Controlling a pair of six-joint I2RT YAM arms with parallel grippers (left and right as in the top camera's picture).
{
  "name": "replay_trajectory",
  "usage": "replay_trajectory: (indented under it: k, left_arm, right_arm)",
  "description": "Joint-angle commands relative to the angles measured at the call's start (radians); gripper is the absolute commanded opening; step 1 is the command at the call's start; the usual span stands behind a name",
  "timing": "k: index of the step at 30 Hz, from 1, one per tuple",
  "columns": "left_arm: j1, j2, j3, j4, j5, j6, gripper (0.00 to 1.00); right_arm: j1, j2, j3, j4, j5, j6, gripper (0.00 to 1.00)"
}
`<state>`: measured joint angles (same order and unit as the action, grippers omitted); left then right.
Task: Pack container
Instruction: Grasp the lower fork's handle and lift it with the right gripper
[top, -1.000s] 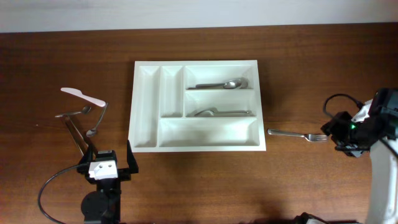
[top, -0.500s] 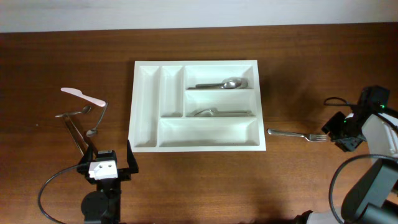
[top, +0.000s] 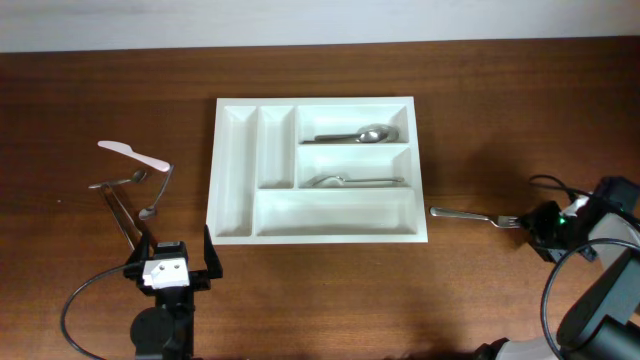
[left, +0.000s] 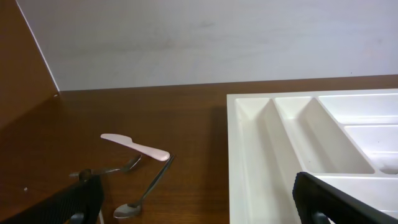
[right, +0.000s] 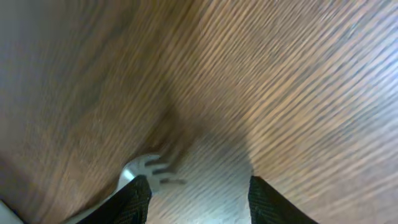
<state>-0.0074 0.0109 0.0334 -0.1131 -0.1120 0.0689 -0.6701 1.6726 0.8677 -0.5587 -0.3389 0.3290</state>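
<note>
The white five-compartment container (top: 232, 215) stands mid-table; it also shows at the right of the left wrist view (left: 249, 155). A spoon (top: 358, 135) lies in its top long slot and a fork (top: 350, 181) in the middle one. A loose metal fork (top: 475, 215) lies on the table right of the container, tines to the right. My right gripper (top: 538, 228) is open just beyond the tines; in the right wrist view the tines (right: 149, 169) lie by its left finger, gripper (right: 199, 199). My left gripper (top: 168, 268) is open and empty near the front edge, its jaws (left: 199, 202) wide apart.
A pale plastic knife (top: 130, 152), a spoon (top: 158, 190), another spoon (top: 118, 181) and a pair of tongs (top: 122, 218) lie at the left of the table. The knife (left: 134, 146) and spoon (left: 146, 193) show in the left wrist view.
My right gripper has swung down and turned at the right edge, ending close to the loose fork's tines. The fork, the container and the left arm have not moved.
</note>
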Motion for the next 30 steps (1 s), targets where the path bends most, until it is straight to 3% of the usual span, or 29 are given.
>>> replay_trajectory:
  k: [1, 7, 16, 19, 20, 22, 30]
  left_arm:
    - [-0.005, -0.004, -0.006, 0.002, -0.003, 0.019, 0.99]
    - [-0.005, -0.004, -0.006, 0.002, -0.003, 0.019, 0.99]
    - [-0.005, -0.004, -0.006, 0.002, -0.003, 0.019, 0.99]
    - [-0.005, -0.004, -0.006, 0.002, -0.004, 0.019, 0.99]
    - [-0.005, -0.004, -0.006, 0.002, -0.004, 0.019, 0.99]
    - [-0.005, -0.004, -0.006, 0.002, -0.003, 0.019, 0.99]
    - [-0.005, -0.004, -0.006, 0.002, -0.003, 0.019, 0.99]
  right_arm:
    - [-0.021, 0.004, -0.035, 0.046, -0.076, -0.018, 0.47]
    - [-0.016, 0.006, -0.148, 0.220, -0.155, -0.018, 0.47]
    - [-0.016, 0.019, -0.217, 0.283, -0.156, -0.017, 0.45]
    - [-0.016, 0.019, -0.217, 0.291, -0.155, -0.017, 0.27]
    - [-0.016, 0.019, -0.217, 0.294, -0.155, -0.017, 0.15]
    - [-0.016, 0.019, -0.217, 0.299, -0.154, -0.017, 0.05]
    - [-0.016, 0.019, -0.217, 0.325, -0.149, -0.014, 0.04]
